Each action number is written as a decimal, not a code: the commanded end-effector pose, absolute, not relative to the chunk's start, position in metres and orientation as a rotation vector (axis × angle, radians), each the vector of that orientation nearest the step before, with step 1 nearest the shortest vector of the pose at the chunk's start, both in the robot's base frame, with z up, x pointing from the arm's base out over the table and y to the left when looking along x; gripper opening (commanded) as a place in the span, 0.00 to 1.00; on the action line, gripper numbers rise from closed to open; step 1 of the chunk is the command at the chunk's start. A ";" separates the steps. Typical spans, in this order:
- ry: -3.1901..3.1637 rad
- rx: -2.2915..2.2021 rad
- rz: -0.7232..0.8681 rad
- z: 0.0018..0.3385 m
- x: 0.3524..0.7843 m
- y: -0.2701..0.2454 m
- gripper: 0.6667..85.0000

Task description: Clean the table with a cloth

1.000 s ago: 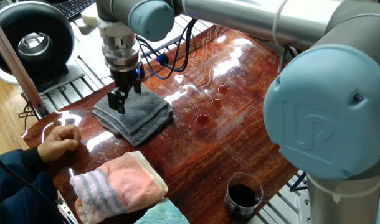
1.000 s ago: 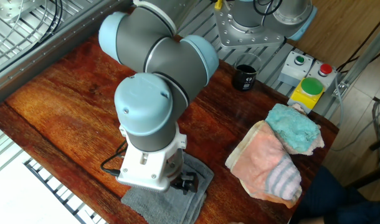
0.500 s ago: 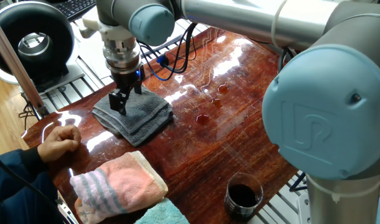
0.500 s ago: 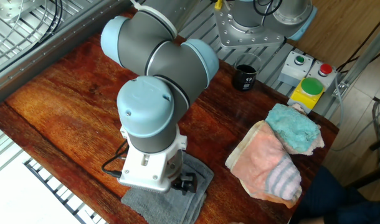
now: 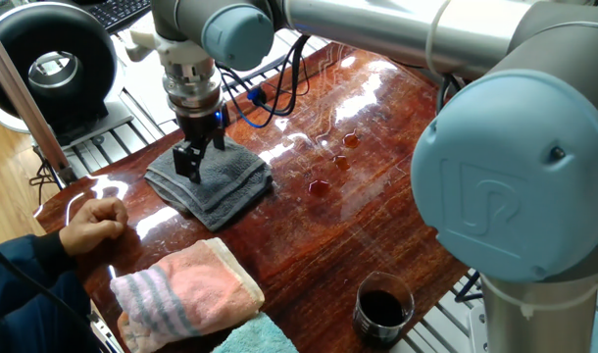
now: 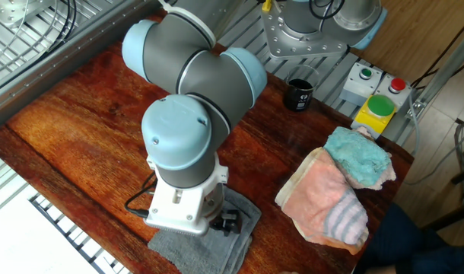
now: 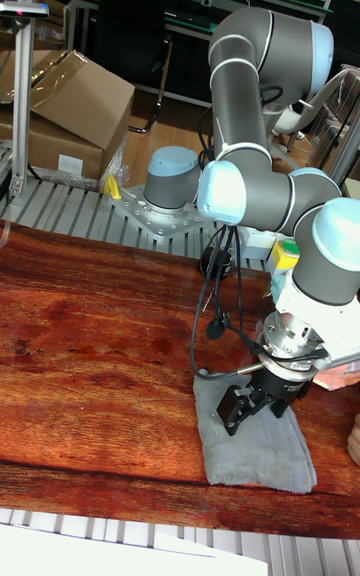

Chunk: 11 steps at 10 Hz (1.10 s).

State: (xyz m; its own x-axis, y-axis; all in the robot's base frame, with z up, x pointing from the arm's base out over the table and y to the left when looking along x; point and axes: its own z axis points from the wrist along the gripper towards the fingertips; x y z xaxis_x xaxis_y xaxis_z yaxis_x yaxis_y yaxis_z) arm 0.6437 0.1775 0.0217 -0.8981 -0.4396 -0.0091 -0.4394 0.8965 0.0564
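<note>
The cloth (image 5: 213,180) lies folded near the table (image 5: 377,216) edge, with the gripper (image 5: 188,169) just above its top. Its fingers (image 7: 238,410) look fully parted, so they do not pinch fabric yet. A shallow pinch could slip, leaving the spill drops (image 5: 319,186) unwiped

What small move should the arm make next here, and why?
Probably lower onto the cloth and take hold of it. The end effector is just above the folded cloth's top, fingers apparently apart, while small spills sit on the table beyond it, unwiped.
</note>
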 end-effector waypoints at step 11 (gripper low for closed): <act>-3.160 0.744 -0.051 -0.005 0.668 0.171 1.00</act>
State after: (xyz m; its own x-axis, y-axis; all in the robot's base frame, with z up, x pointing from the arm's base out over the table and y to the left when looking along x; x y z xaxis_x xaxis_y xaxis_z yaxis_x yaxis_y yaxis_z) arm 0.6622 0.1737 -0.0006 -0.8994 -0.4305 -0.0757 -0.4324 0.9017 0.0097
